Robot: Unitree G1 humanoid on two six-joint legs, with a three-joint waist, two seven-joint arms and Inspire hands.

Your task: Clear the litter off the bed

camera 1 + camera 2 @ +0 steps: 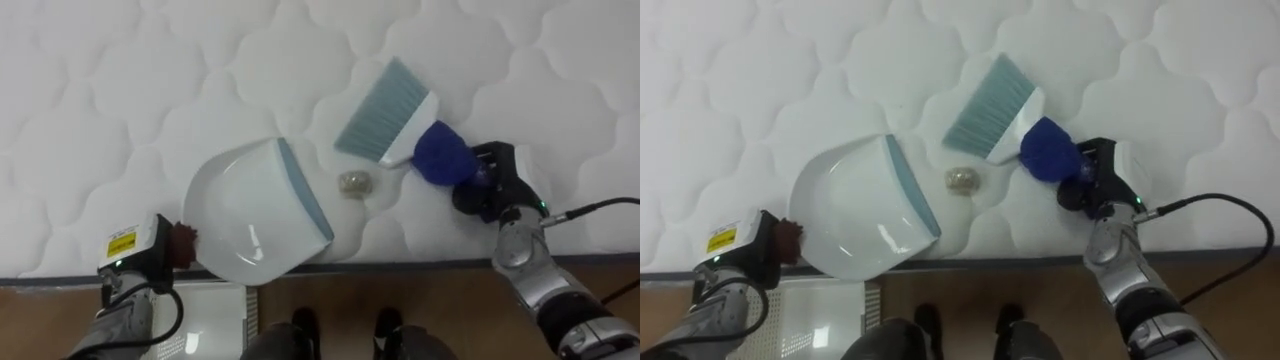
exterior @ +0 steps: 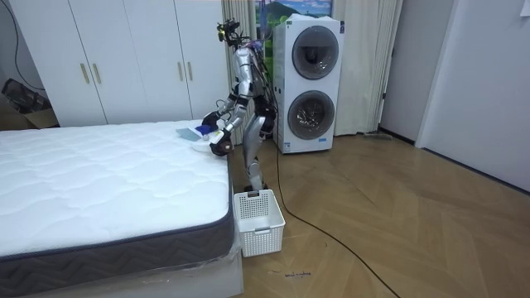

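1. The robot stands on the wood floor at the edge of the bed (image 1: 120, 80), leaning a little over its white quilted mattress. In the room view, stacked front-loading machines (image 2: 312, 83) are behind it and white wardrobes (image 2: 132, 58) line the wall.
2. The left hand (image 1: 145, 250) is at the mattress edge. Its fingers (image 1: 183, 243) are curled tight round the handle end of a white dustpan (image 1: 255, 210).
3. The dustpan lies on the mattress. Its blue-grey lip is turned toward the right hand's side.
4. The right hand (image 1: 495, 180) is also near the mattress edge. Its dark fingers (image 1: 478, 195) are wrapped round the blue handle of a brush (image 1: 395, 115).
5. The brush's grey-blue bristles fan out up and away from the robot and rest on the mattress.
6. A small crumpled scrap (image 1: 354, 183) lies on the mattress between the dustpan's lip and the brush. It is just beside the lip and below the bristles, touching neither.
7. A yellow label (image 1: 121, 243) sits on the white housing at the left wrist. Its print is too small to read.
8. A white slatted basket (image 2: 259, 220) stands on the floor by the bed's corner, near the robot's feet.
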